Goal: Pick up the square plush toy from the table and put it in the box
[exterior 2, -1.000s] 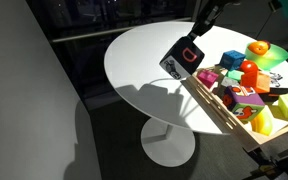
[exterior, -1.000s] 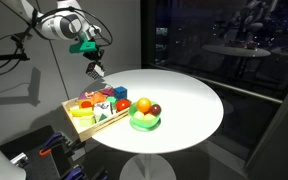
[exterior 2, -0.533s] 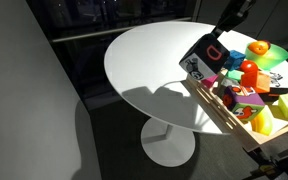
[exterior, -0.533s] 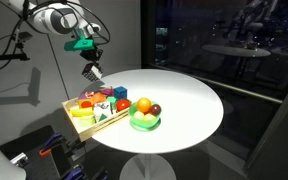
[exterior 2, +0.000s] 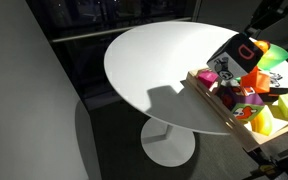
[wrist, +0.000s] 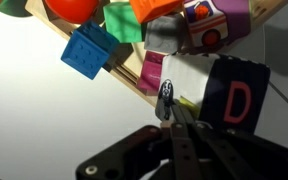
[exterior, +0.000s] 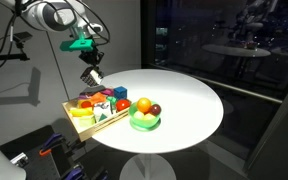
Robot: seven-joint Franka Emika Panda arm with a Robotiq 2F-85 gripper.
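My gripper [exterior: 91, 70] is shut on the square plush toy [exterior: 94, 77], a white and black block with a red letter D on one face. It hangs in the air over the edge of the light-wood box [exterior: 85, 126], which stands on the round white table [exterior: 189, 100]. In an exterior view the plush [exterior 2: 245, 55] hangs over the box [exterior 2: 210, 101], below the gripper [exterior 2: 254, 42]. In the wrist view the plush [wrist: 229, 100] fills the jaws [wrist: 196, 108], with the box rim [wrist: 127, 82] and coloured toys beneath it.
The box holds several coloured toy blocks, among them a blue one [wrist: 89, 50]. A green bowl of fruit [exterior: 144, 122] stands on the table beside the box, and it also shows in an exterior view [exterior 2: 274, 58]. Bare table top [exterior 2: 154, 60] lies beyond the box.
My gripper has carried the plush from above the bare table top sideways and a little upward, so it now hangs over the box edge. The grip has not changed.
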